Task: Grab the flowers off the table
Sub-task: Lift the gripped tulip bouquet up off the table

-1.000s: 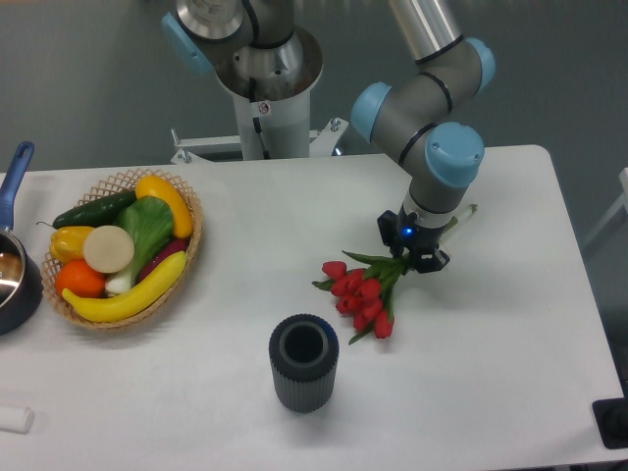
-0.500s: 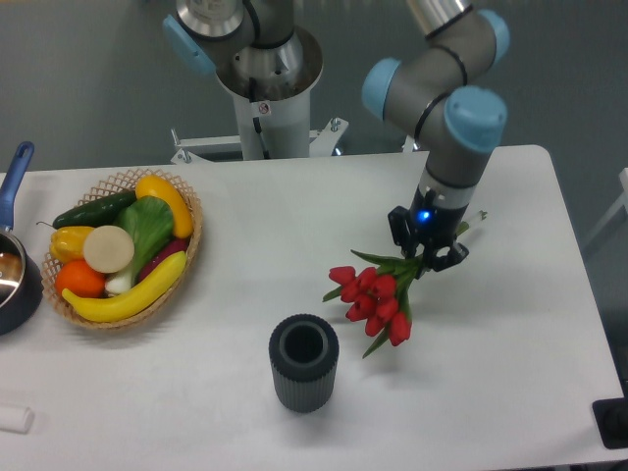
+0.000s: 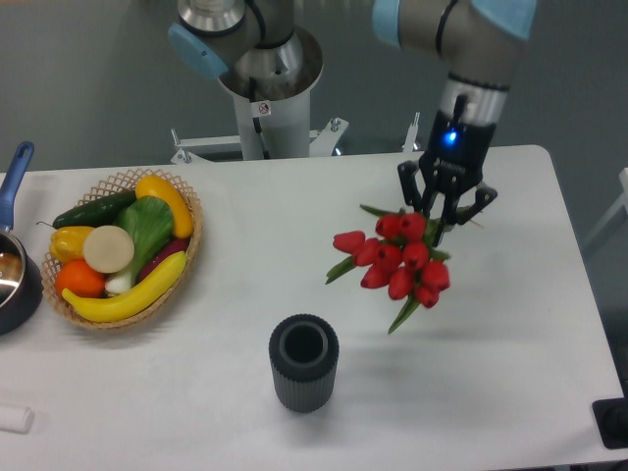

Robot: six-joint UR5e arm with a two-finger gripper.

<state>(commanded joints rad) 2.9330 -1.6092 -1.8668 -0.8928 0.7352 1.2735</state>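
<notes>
The flowers (image 3: 397,259), a bunch of red tulips with green leaves, hang in the air above the right half of the white table (image 3: 510,334). My gripper (image 3: 444,206) is shut on their stems just above the blooms and holds the bunch tilted, heads pointing down and left. The stems behind the fingers are mostly hidden.
A dark ribbed cylindrical vase (image 3: 304,361) stands at the front centre of the table. A wicker basket (image 3: 183,263) of vegetables and fruit sits at the left. A blue pot (image 3: 17,285) is at the left edge. The robot base (image 3: 263,83) is behind the table.
My gripper has risen and shifted a little to the right with the flowers in it. The bunch has left the tabletop and now hangs clear above it.
</notes>
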